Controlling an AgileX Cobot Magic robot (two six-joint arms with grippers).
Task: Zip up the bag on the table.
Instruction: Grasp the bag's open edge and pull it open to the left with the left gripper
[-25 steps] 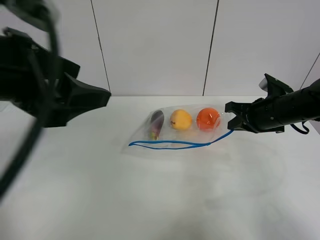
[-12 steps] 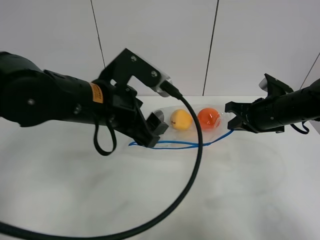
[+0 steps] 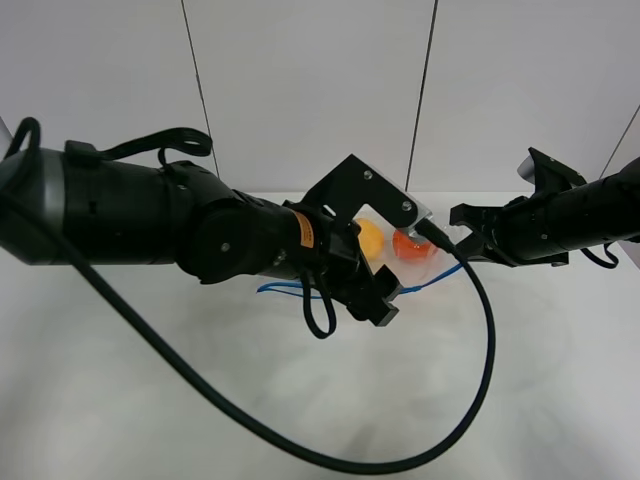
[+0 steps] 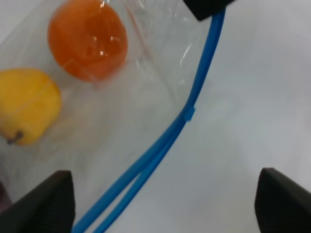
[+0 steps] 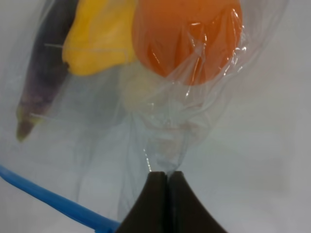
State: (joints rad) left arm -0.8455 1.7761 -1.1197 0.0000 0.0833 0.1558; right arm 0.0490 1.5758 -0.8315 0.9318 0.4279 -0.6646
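The clear bag lies on the white table, mostly hidden behind my left arm. The orange, the pear and the blue zipper strip show. My left gripper hovers over the bag's zipper edge, open and empty. In the left wrist view its fingers stand wide apart on either side of the zipper strip, whose slider lies ahead of them. My right gripper is shut on the bag's right end. The right wrist view shows it pinching the plastic below the orange, the pear and the eggplant.
A white panelled wall stands behind the table. My left arm's black cable loops over the front of the table. My right arm reaches in from the right edge.
My left arm has swung from the far left across the table to above the bag's zipper edge, now covering the eggplant. My right gripper has stayed put on the bag's end.
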